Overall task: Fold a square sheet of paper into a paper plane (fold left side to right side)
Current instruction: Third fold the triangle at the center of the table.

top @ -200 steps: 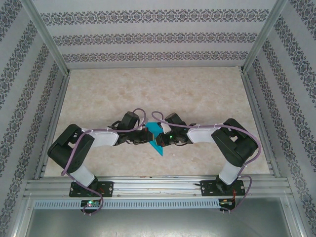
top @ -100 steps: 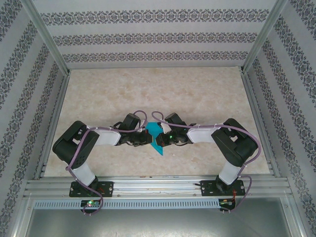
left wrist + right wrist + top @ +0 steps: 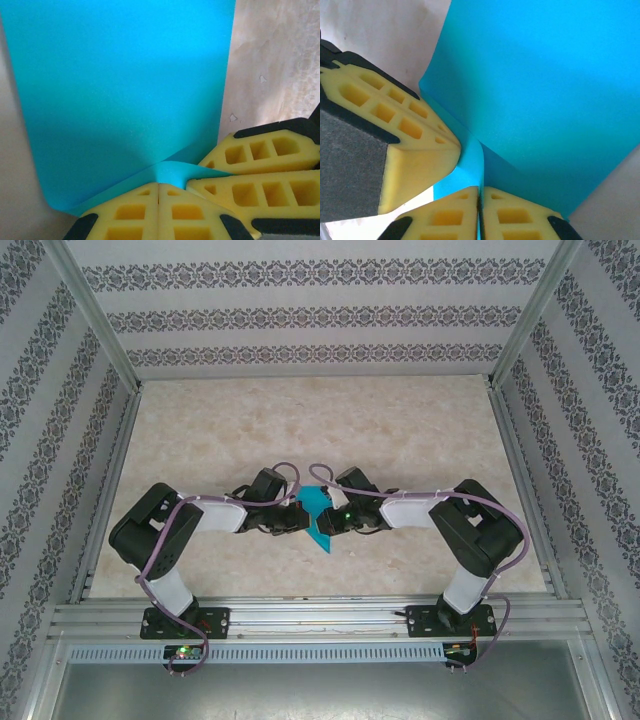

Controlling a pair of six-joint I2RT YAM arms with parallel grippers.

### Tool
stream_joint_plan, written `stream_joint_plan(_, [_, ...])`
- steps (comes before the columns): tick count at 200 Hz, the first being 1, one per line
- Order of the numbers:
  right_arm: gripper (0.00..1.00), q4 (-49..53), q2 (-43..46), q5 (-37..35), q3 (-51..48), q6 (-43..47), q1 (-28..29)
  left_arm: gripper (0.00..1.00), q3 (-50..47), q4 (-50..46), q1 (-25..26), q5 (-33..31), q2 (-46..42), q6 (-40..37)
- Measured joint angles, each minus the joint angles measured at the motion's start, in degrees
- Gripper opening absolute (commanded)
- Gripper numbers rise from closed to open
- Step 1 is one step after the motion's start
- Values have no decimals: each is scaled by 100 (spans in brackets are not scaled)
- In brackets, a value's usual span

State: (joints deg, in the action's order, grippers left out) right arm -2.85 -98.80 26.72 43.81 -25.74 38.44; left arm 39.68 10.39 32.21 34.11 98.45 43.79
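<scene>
The square sheet of paper (image 3: 318,506) is plain teal-blue and stands partly folded on the table between my two grippers. In the left wrist view the sheet (image 3: 125,90) rises as a wall, with a flap curling over my fingertips. My left gripper (image 3: 159,184) is shut, its tips pressed against that curl, and it sits left of the sheet (image 3: 300,518). My right gripper (image 3: 479,188) is starting to open around a thin edge of the sheet (image 3: 545,90), right of it (image 3: 330,520). Its fingers (image 3: 260,155) are around the flap beside mine.
The marbled tabletop (image 3: 320,430) stretches beyond the grippers to the back wall. Metal frame rails (image 3: 110,490) border the left and right sides. Both arms reach in from the near rail (image 3: 320,615).
My left arm has shifted a little to the right, its shut gripper staying against the sheet. The sheet and the right arm have barely moved.
</scene>
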Motion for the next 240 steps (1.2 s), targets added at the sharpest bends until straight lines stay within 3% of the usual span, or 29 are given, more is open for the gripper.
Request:
stream_joint_plan(47, [41,448,428,-72,146,-13,-236,0,22,2,4,-2,28,7])
stream_joint_plan(71, [43,754,890,-164,146,-9,-299,0,22,7,4,0,33,26])
stream_joint_plan(87, [36,922,1180,-181,140,-44,-308,0,22,17,4,2,35,61])
stream_joint_plan(115, [13,988,1578,48,-55,-407,-304,0,22,52,4,4,50,160])
stream_joint_plan(136, [5,925,1615,319,-315,-758,-264,0,22,85,4,4,61,214])
stream_joint_plan(240, [2,402,879,787,-553,-1506,149,0,22,170,4,17,101,306])
